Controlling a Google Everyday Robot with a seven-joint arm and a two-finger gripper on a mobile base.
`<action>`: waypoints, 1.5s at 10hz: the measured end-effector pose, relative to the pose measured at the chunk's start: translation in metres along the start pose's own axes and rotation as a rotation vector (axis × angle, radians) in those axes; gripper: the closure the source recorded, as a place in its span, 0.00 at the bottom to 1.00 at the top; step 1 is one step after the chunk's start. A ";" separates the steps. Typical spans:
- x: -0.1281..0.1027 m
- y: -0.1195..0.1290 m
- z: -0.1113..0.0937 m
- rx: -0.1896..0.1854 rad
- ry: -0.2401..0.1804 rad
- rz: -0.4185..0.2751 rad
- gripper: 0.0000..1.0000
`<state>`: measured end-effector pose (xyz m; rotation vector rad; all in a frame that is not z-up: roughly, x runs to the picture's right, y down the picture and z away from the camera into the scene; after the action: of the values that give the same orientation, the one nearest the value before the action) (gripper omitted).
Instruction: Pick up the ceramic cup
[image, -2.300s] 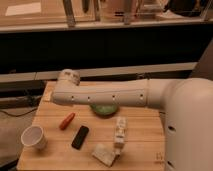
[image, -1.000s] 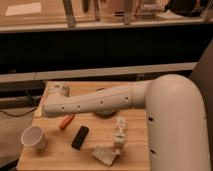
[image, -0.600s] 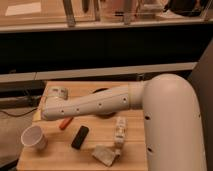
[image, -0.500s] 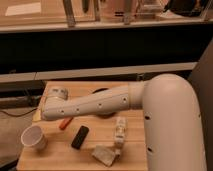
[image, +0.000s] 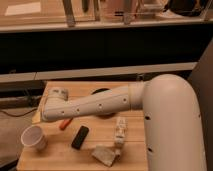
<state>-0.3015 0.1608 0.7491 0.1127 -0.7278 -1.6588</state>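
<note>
**Arm low over the table's left side, cup standing free at lower left**

The cup stands upright at the lower left of the frame, near the left edge of the wooden table. Its wide mouth faces up and shows a pale inside; I cannot tell whether anything is in it. It is apart from everything else.

A dark bowl sits at the centre of the frame, mostly covered by the arm, so its contents are hidden.

The arm runs from the big white body on the right to a rounded end at left centre, up and right of the cup. The gripper is at that end, hidden behind it. Its fingers are spread wide and hold nothing.

An orange stick lies just below the arm, with a black bar to its lower right. A pale bottle and a crumpled packet lie further right.

Compared with the earliest frame, the arm's end has swung left and lower, closer to the cup. It now hides the green of the bowl that showed beneath it. Over the last half second it has barely shifted. The cup and the other things have not moved.
</note>
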 end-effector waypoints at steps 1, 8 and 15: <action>-0.002 -0.001 0.002 0.006 -0.004 -0.010 0.20; -0.012 0.000 0.015 0.033 -0.032 -0.079 0.20; -0.019 0.001 0.022 0.049 -0.048 -0.125 0.20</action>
<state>-0.3063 0.1868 0.7616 0.1565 -0.8120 -1.7676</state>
